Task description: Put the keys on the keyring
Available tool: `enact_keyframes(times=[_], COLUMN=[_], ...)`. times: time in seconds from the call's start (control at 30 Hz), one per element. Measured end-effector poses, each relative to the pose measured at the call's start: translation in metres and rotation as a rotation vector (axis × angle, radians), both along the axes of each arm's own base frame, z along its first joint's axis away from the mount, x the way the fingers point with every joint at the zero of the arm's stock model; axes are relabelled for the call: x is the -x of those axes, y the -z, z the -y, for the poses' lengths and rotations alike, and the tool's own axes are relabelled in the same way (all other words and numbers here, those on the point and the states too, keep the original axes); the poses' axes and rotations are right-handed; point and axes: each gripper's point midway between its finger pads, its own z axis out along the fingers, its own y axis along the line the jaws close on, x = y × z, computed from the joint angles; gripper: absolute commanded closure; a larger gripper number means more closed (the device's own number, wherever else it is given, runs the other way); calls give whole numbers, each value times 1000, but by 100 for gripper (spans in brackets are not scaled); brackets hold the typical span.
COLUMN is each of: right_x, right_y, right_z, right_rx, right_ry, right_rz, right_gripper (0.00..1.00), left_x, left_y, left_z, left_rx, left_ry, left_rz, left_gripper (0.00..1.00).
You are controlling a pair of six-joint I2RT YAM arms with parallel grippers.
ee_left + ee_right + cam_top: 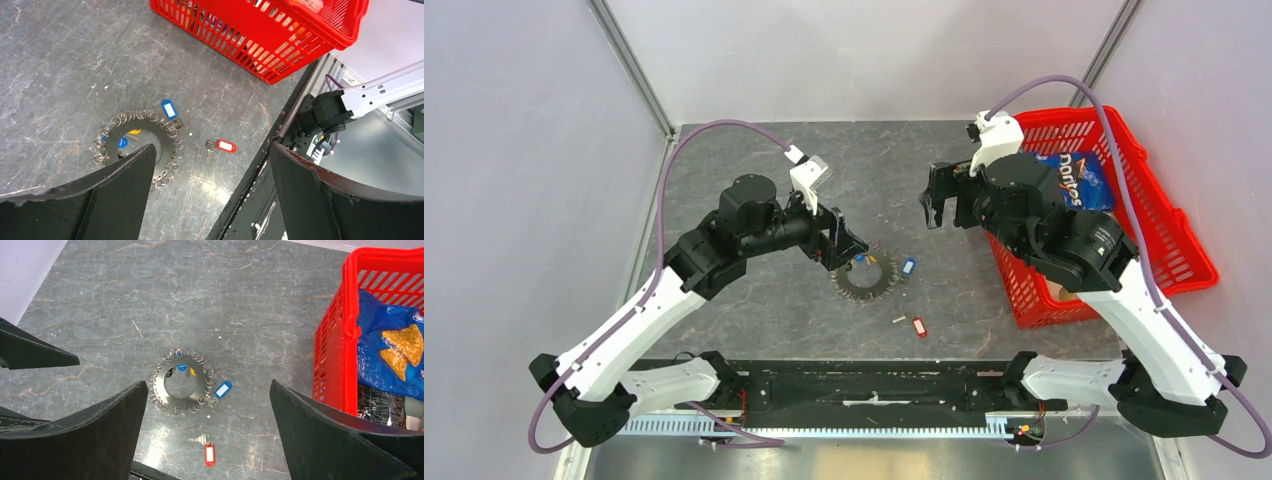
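The keyring (865,279) lies flat mid-table, its rim lined with small wire rings. It also shows in the left wrist view (166,150) and the right wrist view (182,400). A blue-tagged key (909,266) lies at its right rim. Small blue (181,367) and yellow (192,371) tags sit at the far side of its hole. A red-tagged key (919,326) lies loose nearer the front. My left gripper (842,246) is open and empty, high above the ring's far-left rim. My right gripper (934,205) is open and empty, held high to the right.
A red plastic basket (1169,235) stands at the right, holding a blue Doritos bag (1079,180) and other items. A black rail (864,385) runs along the table's near edge between the arm bases. Grey walls close in the left, back and right.
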Motion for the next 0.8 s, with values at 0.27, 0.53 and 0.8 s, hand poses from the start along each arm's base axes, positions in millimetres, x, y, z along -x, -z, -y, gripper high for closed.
enact_keyframes(times=[0.27,0.53,0.8], right_x=[0,-1,19], right_y=[27,77,157], right_z=[2,-14,-33], right_rx=[55,150,253], right_ry=[7,-46,-154], right_rz=[-50,-169,-356], right_gripper=[1,5,9], left_x=[-7,-12,-13], left_y=[20,68,115], left_z=[-3,-6,-24], left_rx=[-38,-77,-122], left_ry=[-40,-106,-227], left_rz=[-22,-112,-199], left_gripper=[9,10,15])
